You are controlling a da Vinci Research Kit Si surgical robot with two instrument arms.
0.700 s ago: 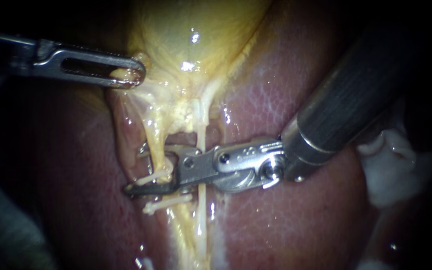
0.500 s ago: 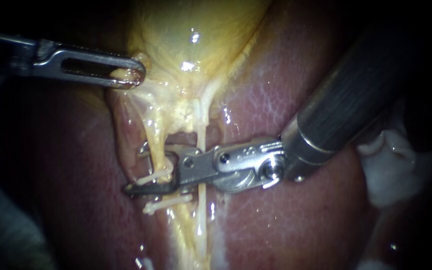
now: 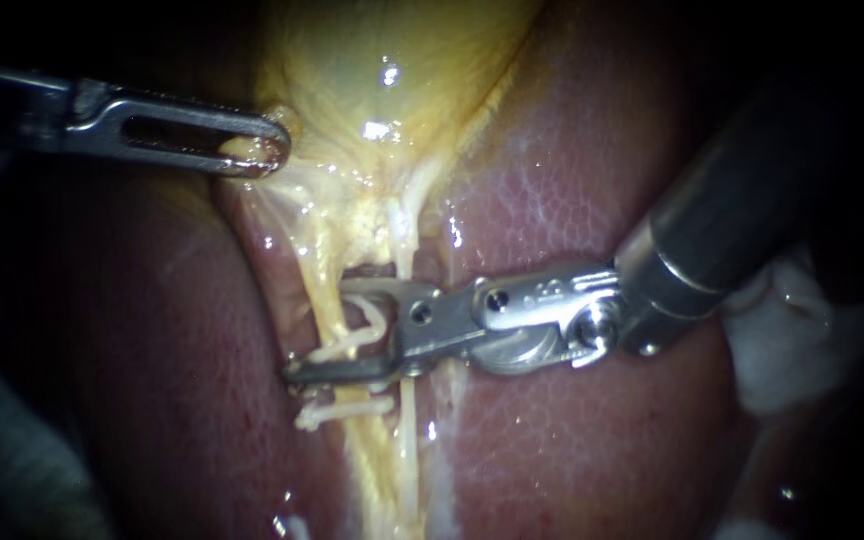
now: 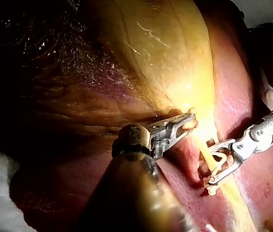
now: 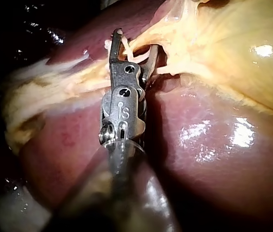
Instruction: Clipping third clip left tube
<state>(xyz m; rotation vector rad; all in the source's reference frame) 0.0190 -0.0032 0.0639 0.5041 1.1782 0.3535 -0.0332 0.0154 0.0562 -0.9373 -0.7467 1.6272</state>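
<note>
Gallbladder [image 3: 382,110], glossy yellow, pinched by left pincer [image 3: 272,152] | right pincer [image 3: 320,330] spread astride white clip [image 3: 352,343]

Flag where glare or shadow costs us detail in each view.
Endoscope view: small glints on the gallbladder, while the edges fall dark and swallow the left instrument's shaft. Left wrist view: a hot spot on the gallbladder just ahead of its jaws; deep shadow elsewhere. Right wrist view: broad glare on the liver, the right instrument's shaft dark.
</note>
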